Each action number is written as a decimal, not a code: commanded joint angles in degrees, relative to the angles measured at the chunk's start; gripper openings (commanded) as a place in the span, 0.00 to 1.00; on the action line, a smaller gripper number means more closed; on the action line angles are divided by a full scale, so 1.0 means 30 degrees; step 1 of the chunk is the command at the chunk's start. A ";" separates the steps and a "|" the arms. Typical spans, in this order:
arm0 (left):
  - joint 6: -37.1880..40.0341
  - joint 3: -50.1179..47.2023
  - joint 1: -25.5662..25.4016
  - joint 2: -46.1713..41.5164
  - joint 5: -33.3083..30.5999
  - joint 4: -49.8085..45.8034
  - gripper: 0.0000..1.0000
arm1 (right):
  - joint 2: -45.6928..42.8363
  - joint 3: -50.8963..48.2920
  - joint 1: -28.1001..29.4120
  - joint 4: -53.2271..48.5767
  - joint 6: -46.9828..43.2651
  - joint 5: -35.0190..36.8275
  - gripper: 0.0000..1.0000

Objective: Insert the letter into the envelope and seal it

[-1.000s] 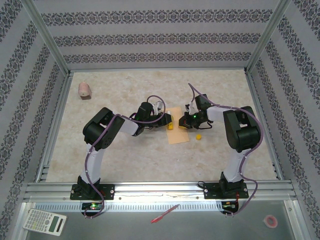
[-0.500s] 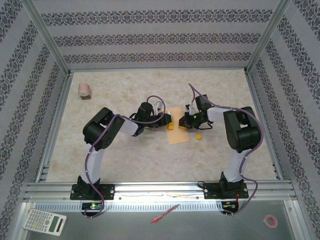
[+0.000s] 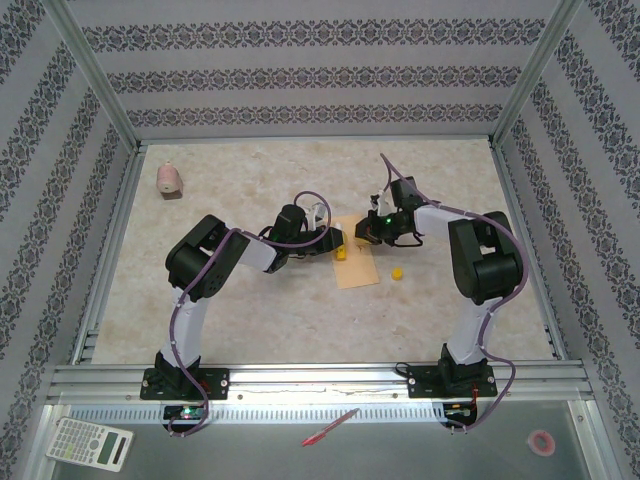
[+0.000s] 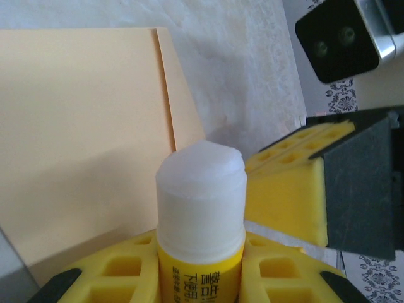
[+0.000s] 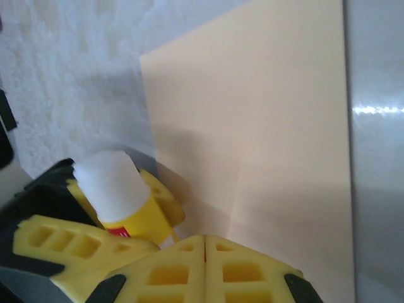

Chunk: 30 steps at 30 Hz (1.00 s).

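Note:
The tan envelope (image 3: 358,268) lies flat on the table between the arms, also seen as a broad tan sheet (image 4: 82,126) (image 5: 271,126). My left gripper (image 3: 340,247) (image 4: 201,268) is shut on a yellow glue stick (image 4: 201,189) (image 5: 117,186), whose white glue tip is bare and hangs over the envelope's left edge. My right gripper (image 3: 363,233) (image 5: 205,243) is shut with nothing in it, its yellow fingers (image 4: 290,189) pressed together right beside the glue stick, over the envelope's upper part. The letter is hidden.
A small yellow cap (image 3: 397,272) lies just right of the envelope. A pink object (image 3: 170,180) sits at the back left. On the metal ledge in front are a calculator (image 3: 90,443), a red pen (image 3: 330,427) and a tape roll (image 3: 541,441).
My right gripper has shifted a little left and away from me, closer to the glue stick. The left arm and the envelope have stayed put.

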 commanded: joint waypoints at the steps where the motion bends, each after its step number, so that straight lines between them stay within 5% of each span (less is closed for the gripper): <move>1: 0.0649 -0.0187 -0.0294 -0.0082 0.0105 -0.0682 0.01 | 0.1038 0.0490 -0.0140 0.0089 0.0259 -0.0338 0.00; 16: 0.0591 -0.0045 -0.0294 -0.0191 0.0088 -0.0866 0.01 | 0.2406 -0.0935 -0.0318 0.1287 0.0493 0.0056 0.00; 30: 0.0437 -0.0241 -0.0294 -0.0279 -0.0021 -0.0696 0.01 | -0.1135 -0.2359 -0.0445 0.1928 0.1094 -0.1204 0.00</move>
